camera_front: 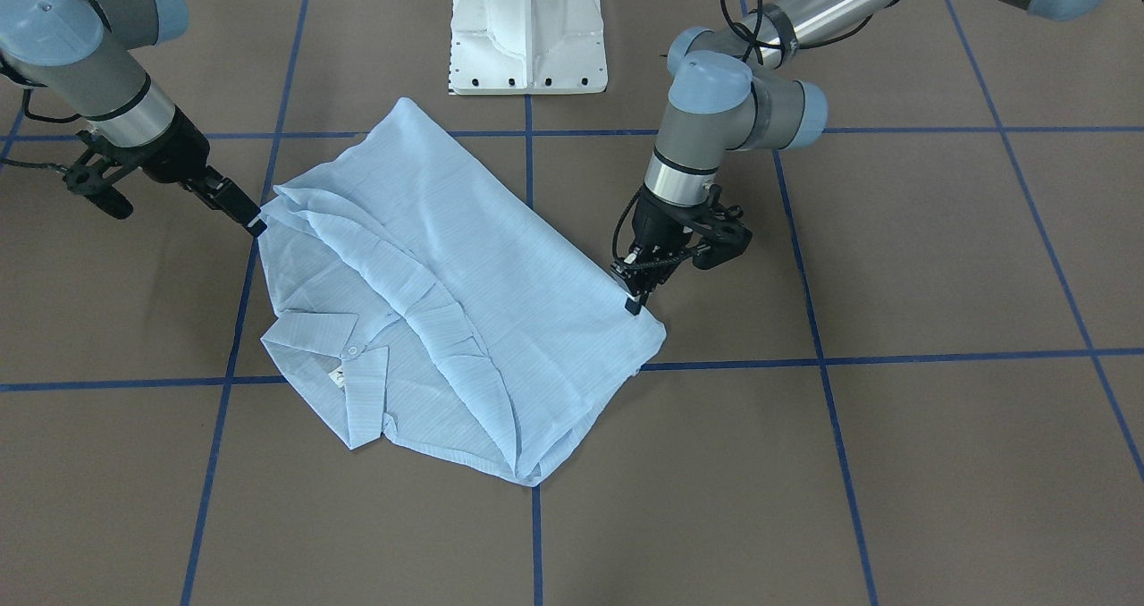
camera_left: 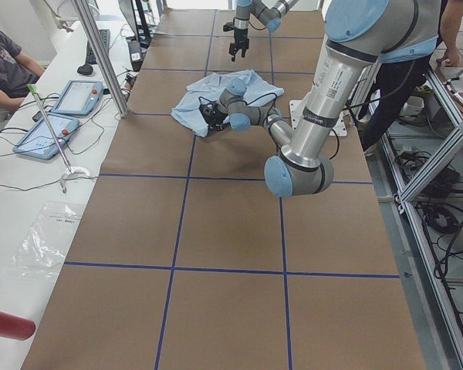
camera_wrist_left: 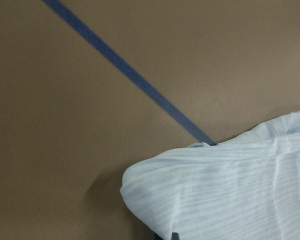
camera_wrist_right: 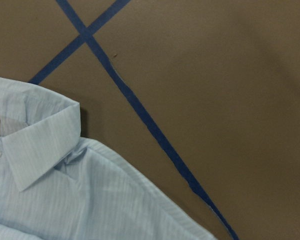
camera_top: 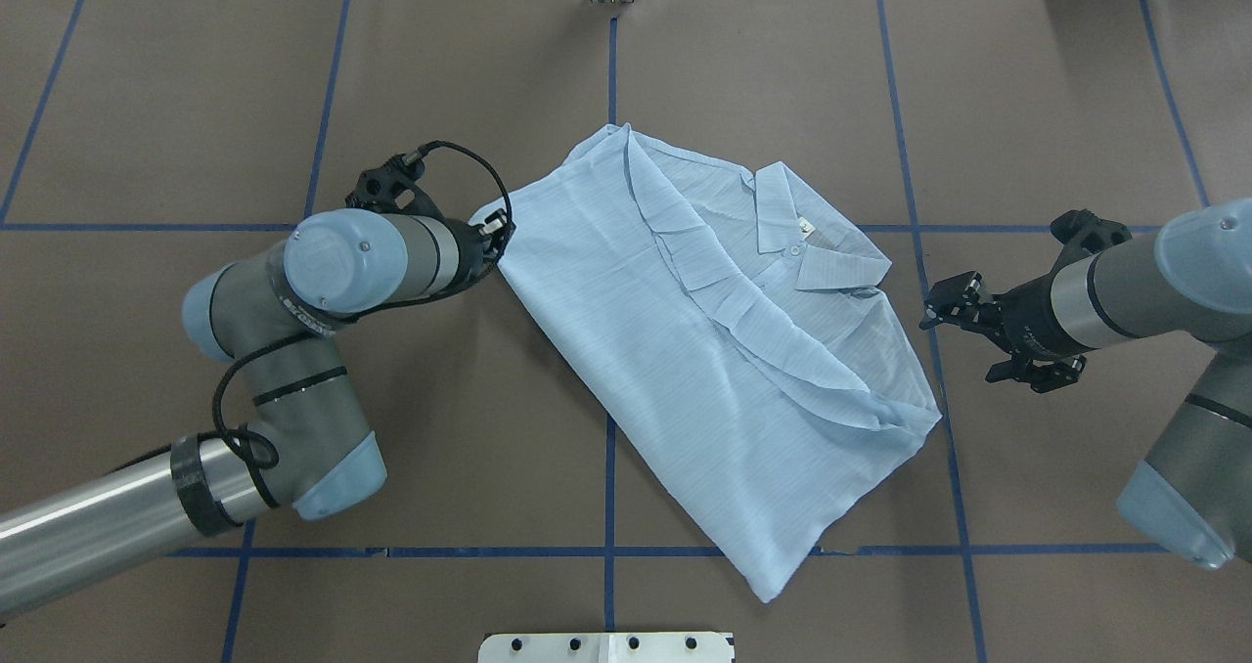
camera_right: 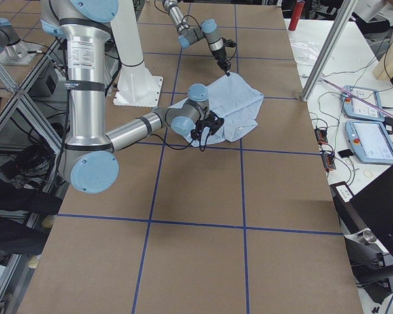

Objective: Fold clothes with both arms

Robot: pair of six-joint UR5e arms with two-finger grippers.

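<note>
Shirt of thin pale-blue striped cloth (camera_front: 500,257), partly folded, lies flat mid brown bench (camera_front: 938,257), across blue tape grid lines (camera_front: 894,130). Collar (camera_front: 326,338) and white neck label (camera_front: 340,376) face up on the side away from the robot. Silver-grey left arm (camera_front: 693,155): jaws pressed together, pinching the shirt's edge near a corner. Silver-grey right arm (camera_front: 125,105): jaw tips at the opposite shirt edge, touching or just beside; spread wide. White pedestal base (camera_front: 527,34) near shirt.
</note>
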